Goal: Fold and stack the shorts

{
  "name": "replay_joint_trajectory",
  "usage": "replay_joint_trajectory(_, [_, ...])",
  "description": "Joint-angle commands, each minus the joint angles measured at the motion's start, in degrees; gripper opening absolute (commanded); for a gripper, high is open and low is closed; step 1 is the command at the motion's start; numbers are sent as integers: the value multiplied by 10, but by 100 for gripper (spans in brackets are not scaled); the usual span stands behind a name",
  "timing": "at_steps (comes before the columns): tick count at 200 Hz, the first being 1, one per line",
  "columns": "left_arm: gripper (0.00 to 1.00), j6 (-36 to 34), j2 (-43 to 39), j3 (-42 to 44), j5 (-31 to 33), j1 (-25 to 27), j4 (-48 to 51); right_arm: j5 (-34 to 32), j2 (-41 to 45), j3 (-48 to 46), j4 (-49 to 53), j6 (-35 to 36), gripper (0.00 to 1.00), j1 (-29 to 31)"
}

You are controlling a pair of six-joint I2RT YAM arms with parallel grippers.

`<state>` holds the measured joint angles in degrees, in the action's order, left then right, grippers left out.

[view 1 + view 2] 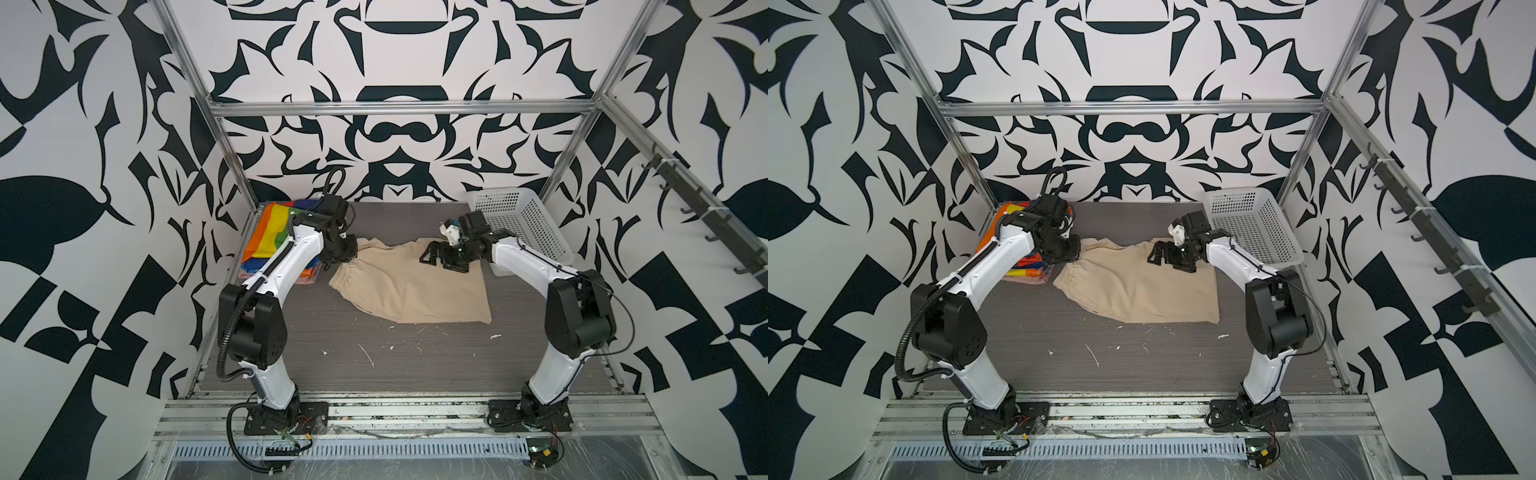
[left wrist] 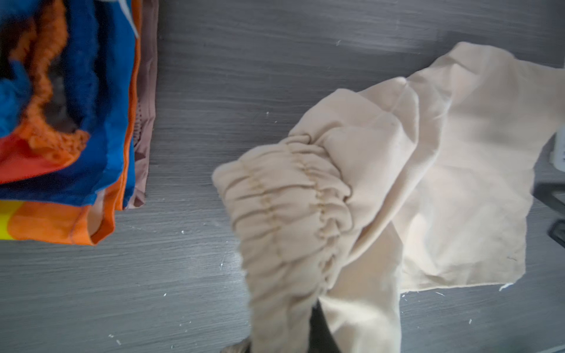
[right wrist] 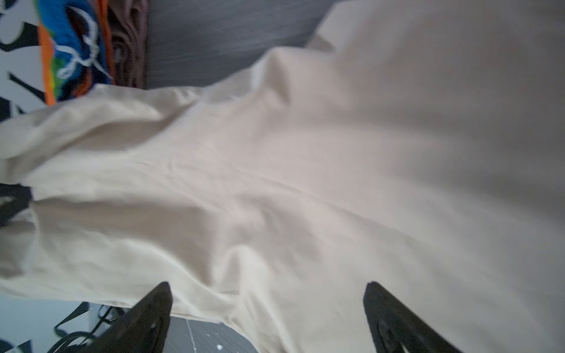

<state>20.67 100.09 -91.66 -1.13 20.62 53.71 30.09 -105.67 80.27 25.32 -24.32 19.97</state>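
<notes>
Beige shorts [image 1: 411, 286] lie spread on the table [image 1: 374, 365], waistband pinched and lifted by the clenched left gripper [image 1: 345, 261]. Right gripper [image 1: 434, 254] hovers over their far edge, jaws wide, empty. Rainbow shorts [image 1: 270, 232] sit folded on pink shorts [image 2: 146, 91], far left.

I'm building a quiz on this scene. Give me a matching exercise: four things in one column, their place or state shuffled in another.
Things:
1. beige shorts
2. rainbow shorts
3. white basket
4. right gripper

Place or state:
A. open, over cloth
B. far right corner
C. unfolded, in the middle
D. folded, far left

Pairs: 1-C, 2-D, 3-B, 4-A
</notes>
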Motion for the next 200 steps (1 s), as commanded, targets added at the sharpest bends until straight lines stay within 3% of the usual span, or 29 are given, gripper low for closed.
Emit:
replay_joint_trajectory(1, [0,-6,19,-36,11,7,59,83,-53,68,-66,-39,100,23])
replay_joint_trajectory(54, [0,-6,51,-52,-1,7,62,151,-214,213,-136,-132,100,31])
replay_joint_trajectory(121, [0,7,78,-49,-42,-9,23,125,-366,441,5,-76,100,17])
replay_joint_trajectory(139, [0,11,88,-61,-48,-14,22,128,-368,481,39,-66,100,10])
replay_joint_trajectory(166, [0,19,92,-70,-61,-22,15,119,-280,425,54,-51,100,6])
replay_joint_trajectory(200, [0,42,85,-48,-113,-36,-24,103,-110,186,9,-42,100,14])
